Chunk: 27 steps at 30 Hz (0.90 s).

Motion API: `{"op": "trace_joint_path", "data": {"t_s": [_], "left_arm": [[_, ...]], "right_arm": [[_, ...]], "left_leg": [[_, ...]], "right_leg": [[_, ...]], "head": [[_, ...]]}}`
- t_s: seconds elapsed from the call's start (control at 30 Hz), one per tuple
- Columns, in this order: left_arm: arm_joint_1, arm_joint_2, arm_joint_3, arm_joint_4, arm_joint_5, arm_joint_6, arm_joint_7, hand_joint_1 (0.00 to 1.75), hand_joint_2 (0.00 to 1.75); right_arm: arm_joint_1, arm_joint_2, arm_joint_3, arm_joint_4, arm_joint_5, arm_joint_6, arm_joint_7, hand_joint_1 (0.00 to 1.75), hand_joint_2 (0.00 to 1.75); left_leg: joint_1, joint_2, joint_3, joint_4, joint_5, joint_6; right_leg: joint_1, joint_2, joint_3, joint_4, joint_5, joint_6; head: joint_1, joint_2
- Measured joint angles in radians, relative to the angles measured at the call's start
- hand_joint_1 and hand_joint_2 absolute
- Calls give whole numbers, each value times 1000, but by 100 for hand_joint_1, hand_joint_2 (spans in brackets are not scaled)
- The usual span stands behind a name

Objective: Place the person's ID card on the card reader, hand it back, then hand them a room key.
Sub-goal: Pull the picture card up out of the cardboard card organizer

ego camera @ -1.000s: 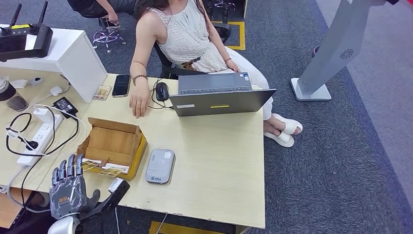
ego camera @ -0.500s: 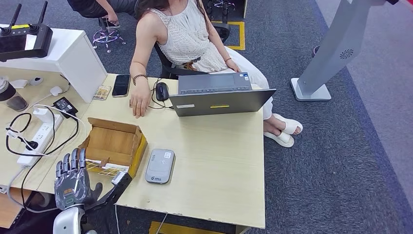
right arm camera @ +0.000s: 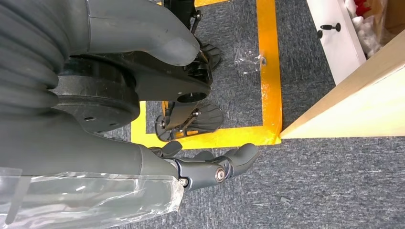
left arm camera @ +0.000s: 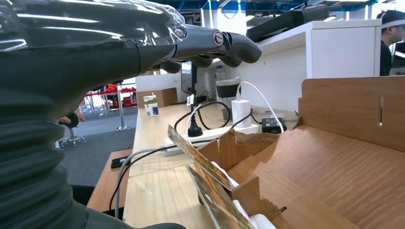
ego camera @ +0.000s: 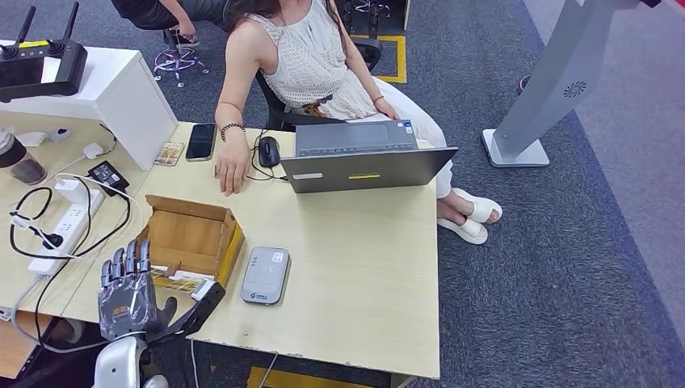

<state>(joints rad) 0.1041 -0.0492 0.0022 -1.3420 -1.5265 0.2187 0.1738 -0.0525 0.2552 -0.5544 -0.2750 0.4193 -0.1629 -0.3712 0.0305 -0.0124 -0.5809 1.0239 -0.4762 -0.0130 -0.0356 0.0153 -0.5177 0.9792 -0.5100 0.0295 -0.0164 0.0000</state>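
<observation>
The robot's left hand (ego camera: pixel 127 297) is raised at the near left corner of the desk (ego camera: pixel 355 275), fingers spread and pointing up, holding nothing; its thumb sticks out toward the open cardboard box (ego camera: pixel 190 238) just beside it. Gold-patterned cards (ego camera: pixel 179 283), which look like the room keys, stand tilted in the slotted near edge of that box; from the left wrist camera the cards (left arm camera: pixel 203 176) lean in their slots just below the hand's fingers (left arm camera: pixel 229 47), not touching them. The grey card reader (ego camera: pixel 266 275) lies flat on the desk right of the box. Another small patterned card (ego camera: pixel 170 153) lies at the far side beside a black phone (ego camera: pixel 201 141), near the seated person's hand (ego camera: pixel 231 171), which rests flat on the desk by a mouse (ego camera: pixel 269 150) and an open laptop (ego camera: pixel 363 155). The right hand (right arm camera: pixel 210 169) hangs low over grey carpet (right arm camera: pixel 334 186), fingers loosely curled and apart, holding nothing.
</observation>
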Motion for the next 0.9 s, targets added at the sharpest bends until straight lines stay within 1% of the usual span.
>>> {"op": "trace_joint_path", "data": {"t_s": [0.47,0.6,0.9], "left_arm": [[-9,-7,-85,4,-8,-15,16,0,175],[-9,-7,-99,8,-7,-16,25,175,175],[-10,-4,-109,9,-4,-39,35,175,175]], "right_arm": [[-1,5,-16,-4,14,15,4,0,175],[-1,5,-21,-4,19,16,4,0,175],[-4,6,-35,-4,36,16,10,0,175]], "left_leg": [[0,0,0,0,0,0],[0,0,0,0,0,0],[0,0,0,0,0,0]], "right_leg": [[0,0,0,0,0,0],[0,0,0,0,0,0],[0,0,0,0,0,0]], "head": [[0,0],[0,0],[0,0]]}}
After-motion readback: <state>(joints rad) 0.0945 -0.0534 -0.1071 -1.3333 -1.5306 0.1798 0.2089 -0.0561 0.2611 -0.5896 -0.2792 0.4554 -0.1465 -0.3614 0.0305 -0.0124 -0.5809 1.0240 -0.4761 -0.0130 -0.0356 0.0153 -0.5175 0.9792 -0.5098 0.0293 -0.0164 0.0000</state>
